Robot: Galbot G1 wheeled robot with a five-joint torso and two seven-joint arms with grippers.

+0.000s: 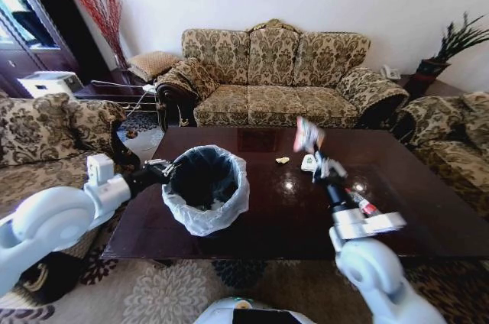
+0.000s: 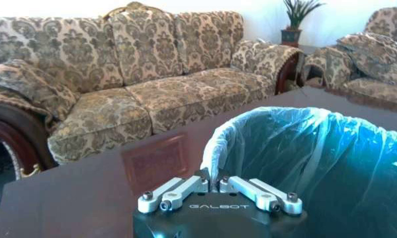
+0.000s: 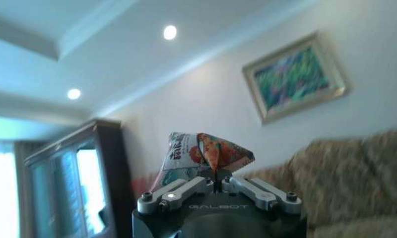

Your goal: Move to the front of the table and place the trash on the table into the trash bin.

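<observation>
A floral-sofa living room is seen, with the table (image 1: 428, 217) in front. Near its front edge, the trash bin (image 1: 206, 190) is pinched at the rim by the left gripper (image 2: 214, 179). Mid-table, a snack wrapper (image 1: 308, 134) is held aloft, clamped in the right gripper (image 3: 214, 174). A red-capped bottle (image 1: 362, 202) and small scraps (image 1: 283, 160) are left on the table.

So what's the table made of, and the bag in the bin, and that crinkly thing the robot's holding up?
The table looks like dark brown wood with a glossy finish: it mirrors the ceiling lights. The trash bin liner looks like thin plastic film, milky, see-through and wrinkled over the rim. The snack wrapper, pinched in the right gripper, is probably printed plastic or foil, judging by its sharp creases. The left gripper grips the liner's rim.
</observation>
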